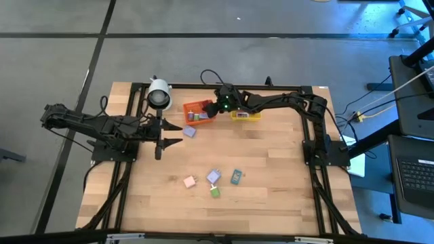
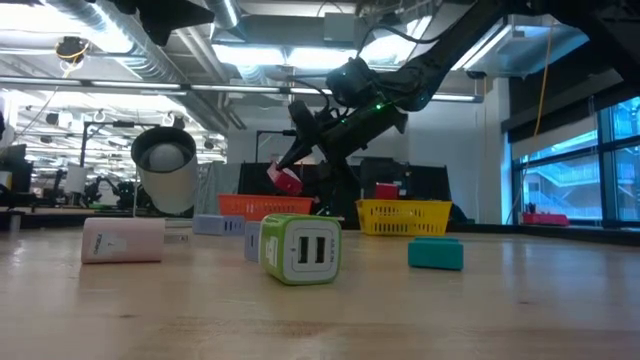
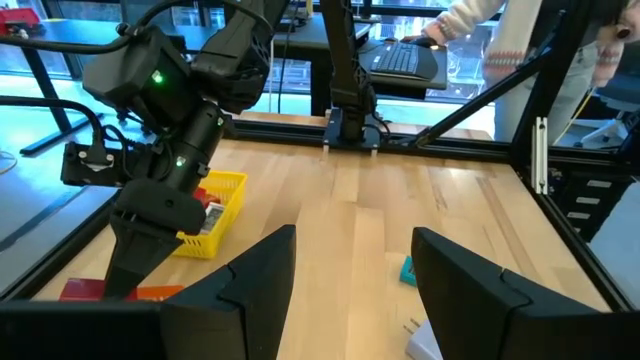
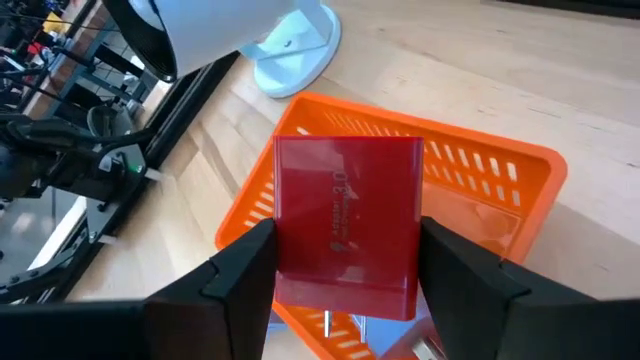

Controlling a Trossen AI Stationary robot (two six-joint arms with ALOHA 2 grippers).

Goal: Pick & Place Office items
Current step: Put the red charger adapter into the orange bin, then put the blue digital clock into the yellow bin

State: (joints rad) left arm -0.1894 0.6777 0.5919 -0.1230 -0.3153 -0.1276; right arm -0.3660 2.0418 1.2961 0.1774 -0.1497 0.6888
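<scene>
The right gripper [image 4: 345,265] holds a flat red plastic block [image 4: 347,225] between part-open fingers, the orange mesh bin [image 4: 500,170] directly beneath it.

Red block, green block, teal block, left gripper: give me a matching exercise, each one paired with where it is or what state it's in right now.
Column one:
1. red block
2. green block
3. teal block
4. left gripper

Column two:
A. open and empty, waiting beside the white camera-like cylinder
B. lying on the table, two slots facing the low camera
C. held by the right gripper above the orange bin
D. lying on the table nearer the yellow bin

Pairs: 1-C, 2-B, 3-D, 4-A
</scene>
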